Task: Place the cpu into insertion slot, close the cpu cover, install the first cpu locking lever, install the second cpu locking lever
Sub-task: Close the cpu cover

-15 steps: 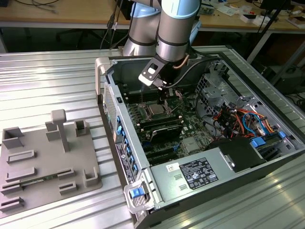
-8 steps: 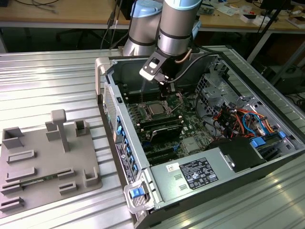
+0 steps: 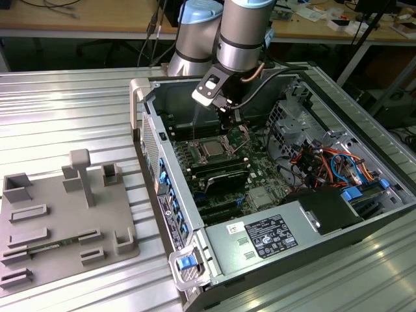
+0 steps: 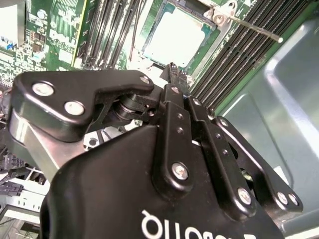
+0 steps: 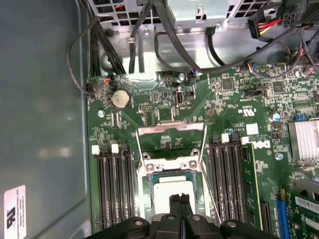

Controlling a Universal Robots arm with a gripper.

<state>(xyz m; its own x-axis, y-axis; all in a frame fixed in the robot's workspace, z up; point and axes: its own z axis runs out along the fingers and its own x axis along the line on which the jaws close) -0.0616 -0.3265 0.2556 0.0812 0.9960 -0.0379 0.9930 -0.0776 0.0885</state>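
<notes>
My ribbed metal table (image 3: 58,110) spreads across the exterior view's left. Wooden workbenches (image 3: 78,19) line the upper edge, with dark shadow beneath them.

Bright, even light (soft shadows), white glare washing out the cpu (image 4: 177,41)

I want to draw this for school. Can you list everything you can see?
computer case: one, grey metal, lying open on the ribbed metal table
motherboard: one, green, inside the case
cpu: one, silver, middle of the motherboard
memory slots: several, long and black, on both sides of the cpu
coin battery: one, silver, on the motherboard
power supply box: one, grey with a label, at the case's end
cables: several, orange, red and blue, exterior view's right
fixture tray: one, grey, exterior view's left
robot arm: one, silver-grey, reaching into the case
claw: one, black, shut, close to the cpu
</notes>
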